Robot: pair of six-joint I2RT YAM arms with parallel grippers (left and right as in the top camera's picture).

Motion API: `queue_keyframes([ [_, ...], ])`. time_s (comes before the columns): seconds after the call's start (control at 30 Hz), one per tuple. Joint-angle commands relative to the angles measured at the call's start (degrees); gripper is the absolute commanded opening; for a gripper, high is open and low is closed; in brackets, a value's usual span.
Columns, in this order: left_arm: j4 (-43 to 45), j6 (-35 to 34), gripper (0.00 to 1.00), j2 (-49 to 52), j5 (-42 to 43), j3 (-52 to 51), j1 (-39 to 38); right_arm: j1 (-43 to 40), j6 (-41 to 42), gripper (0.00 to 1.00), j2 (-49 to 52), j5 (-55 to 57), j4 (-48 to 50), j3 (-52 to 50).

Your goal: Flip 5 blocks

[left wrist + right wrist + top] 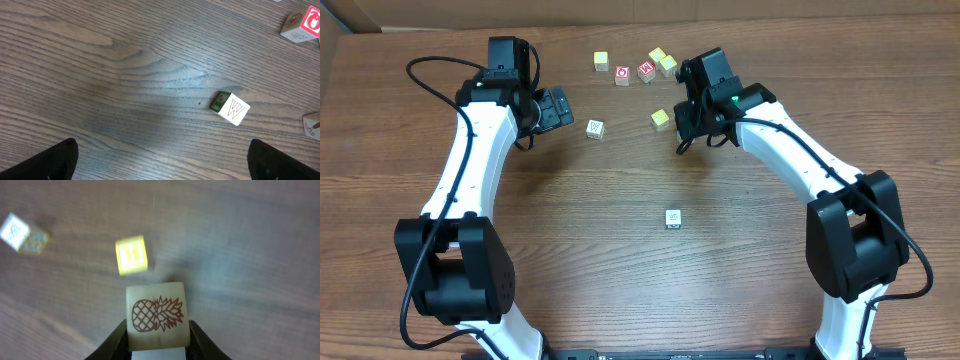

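Pineapple block [157, 312] is held clamped in the right claw [157, 330], a finger pressed against each side. Pale cream wood, corners rounded, the upward face printed with a red-brown pineapple outline — cross-hatched body, spiky crown pointing right. Just beyond the claw's tips, slightly left, a yellow block [131, 255] is seen on the table [250, 240]; its pale marking is too blurred to be read. Left claw [160, 162] is spread wide, only its two dark fingertips caught in view. Ahead of it, right of centre, a W block [231, 107] is found lying askew — cream face, one green side.
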Motion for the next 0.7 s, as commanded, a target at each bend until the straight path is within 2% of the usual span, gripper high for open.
queue_keyframes([
  [0.0, 0.0, -1.2, 1.00, 0.5, -0.7, 1.2, -0.2, 0.9, 4.3, 0.30, -1.6, -2.1, -4.2, 1.0],
  [0.23, 0.0, -1.2, 1.00, 0.5, -0.7, 1.2, -0.2, 1.5, 13.9, 0.29, -4.9, -5.4, -16.2, 1.0],
  [0.43, 0.0, -1.2, 1.00, 0.5, -0.7, 1.2, -0.2, 4.7, 16.8, 0.30, -7.9, -8.2, -23.3, 1.0],
  [0.67, 0.0, -1.2, 1.00, 0.5, -0.7, 1.2, -0.2, 8.8, 21.7, 0.30, -7.9, -8.3, -26.3, -1.9],
])
